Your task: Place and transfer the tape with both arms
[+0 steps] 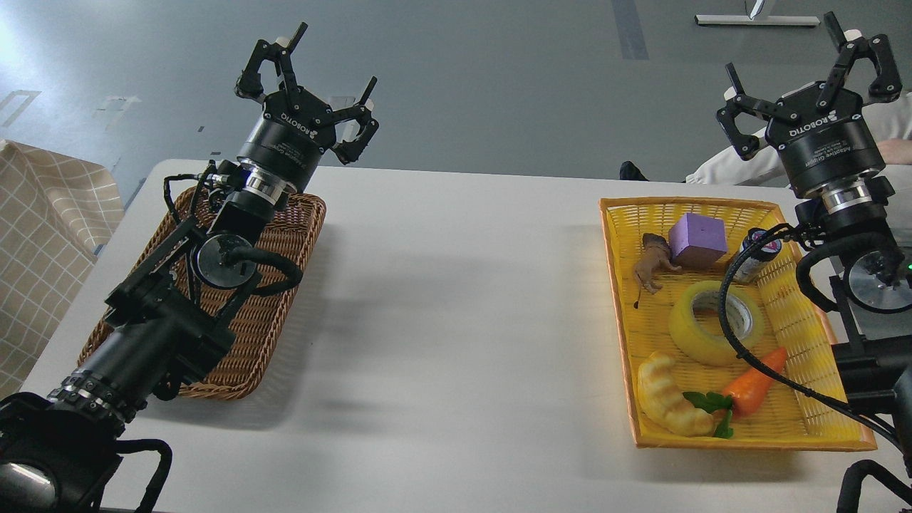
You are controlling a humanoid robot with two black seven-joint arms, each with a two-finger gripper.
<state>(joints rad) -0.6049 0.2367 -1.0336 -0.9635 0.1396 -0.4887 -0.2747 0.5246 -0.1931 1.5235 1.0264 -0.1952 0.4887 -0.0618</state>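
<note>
Both hands are spread wide and grip nothing. The tape (716, 323) lies in the yellow basket (801, 335) on the bench (456, 320), below the right hand (798, 68); the left hand (324, 75), above the wicker basket (285, 299), is well apart from it.

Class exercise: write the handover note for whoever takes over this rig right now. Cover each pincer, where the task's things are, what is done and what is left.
Left pincer: open, empty, raised over the far end of the brown basket.
Right pincer: open, empty, raised beyond the yellow basket.
Tape: lying flat in the yellow basket, a black cable crossing over it, between the purple block and the carrot.
Done: nothing visible; the tape is not yet grasped.
Left: pick up the tape, probably with the right arm, pass it to the left, and place it.
</note>
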